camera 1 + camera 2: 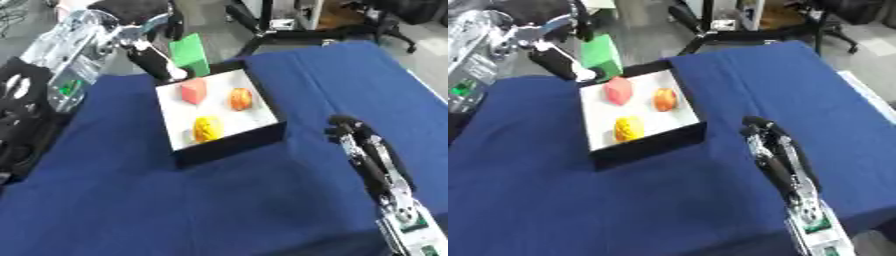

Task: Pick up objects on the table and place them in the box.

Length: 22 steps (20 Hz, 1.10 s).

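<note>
So the left hand (156,59) is up at the box's (229,145) far-left corner, fingers curled around a green block (191,54) it's holding well above the rim. Inside the box on the white floor: a pink chunk (193,91), an orange thing (240,98) beside it, and a yellow one (207,129) closer to the near wall. The right hand (357,142) hangs off to the box's right over the blue desk (131,210), fingers relaxed, holding nothing.

One box (229,144) holding three objects, one green block (189,53) beside it.
</note>
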Tool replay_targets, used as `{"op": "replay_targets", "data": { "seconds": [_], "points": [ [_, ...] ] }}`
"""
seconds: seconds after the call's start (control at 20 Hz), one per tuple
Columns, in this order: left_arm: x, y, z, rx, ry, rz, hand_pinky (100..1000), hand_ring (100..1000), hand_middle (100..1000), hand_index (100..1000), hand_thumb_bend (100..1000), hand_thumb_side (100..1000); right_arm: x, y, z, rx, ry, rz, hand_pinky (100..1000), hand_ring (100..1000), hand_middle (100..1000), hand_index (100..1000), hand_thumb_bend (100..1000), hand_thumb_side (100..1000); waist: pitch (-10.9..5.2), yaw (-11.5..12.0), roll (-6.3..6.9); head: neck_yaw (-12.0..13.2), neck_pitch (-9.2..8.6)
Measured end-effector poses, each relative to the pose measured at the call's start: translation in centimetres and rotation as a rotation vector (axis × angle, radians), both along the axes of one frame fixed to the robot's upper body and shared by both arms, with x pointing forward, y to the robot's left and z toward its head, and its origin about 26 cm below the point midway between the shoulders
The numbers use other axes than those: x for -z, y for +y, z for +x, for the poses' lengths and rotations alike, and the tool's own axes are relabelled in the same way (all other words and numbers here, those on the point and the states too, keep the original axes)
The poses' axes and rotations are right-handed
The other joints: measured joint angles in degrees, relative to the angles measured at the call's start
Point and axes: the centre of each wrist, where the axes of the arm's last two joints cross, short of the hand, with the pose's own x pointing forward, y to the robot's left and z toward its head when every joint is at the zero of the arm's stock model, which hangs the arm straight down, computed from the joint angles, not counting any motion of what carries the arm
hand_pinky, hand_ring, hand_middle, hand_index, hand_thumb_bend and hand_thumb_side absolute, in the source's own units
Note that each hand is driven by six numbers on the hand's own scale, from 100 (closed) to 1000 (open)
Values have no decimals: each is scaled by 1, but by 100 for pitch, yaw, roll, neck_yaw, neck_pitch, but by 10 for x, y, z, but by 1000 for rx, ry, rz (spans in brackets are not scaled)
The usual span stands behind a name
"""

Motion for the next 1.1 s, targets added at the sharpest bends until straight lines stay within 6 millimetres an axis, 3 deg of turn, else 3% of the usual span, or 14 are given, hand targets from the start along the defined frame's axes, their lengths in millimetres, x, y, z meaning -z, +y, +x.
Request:
{"op": "replay_targets", "data": {
  "seconds": [0.15,0.25,0.45,0.6,0.85,1.1],
  "points": [
    [26,-17,15,-19,19,0,506,455,583,718,464,412,0,1,0,-1,0,4,799,773,762,802,100,671,0,-31,-6,0,0],
    [43,-22,23,-50,17,-9,581,521,678,797,475,437,0,2,0,-4,2,9,799,773,763,802,100,671,0,-46,-14,0,0],
    [66,-21,35,-130,-17,-34,696,645,779,868,615,672,0,4,0,-12,3,12,799,773,762,802,100,671,0,-51,-54,-26,0],
    [77,-10,37,-183,-49,-73,705,646,760,844,559,723,0,4,1,-12,2,12,800,773,763,802,100,671,0,-27,-54,-55,0],
    [68,33,20,-247,-121,-305,706,611,702,797,460,737,-1,3,1,-7,1,13,800,773,762,802,100,673,0,88,-54,-81,0],
    [58,99,-39,-271,-159,-686,691,587,654,759,365,778,-1,2,1,3,-2,15,799,772,762,802,100,680,1,213,-52,-108,0]
  ]
}}
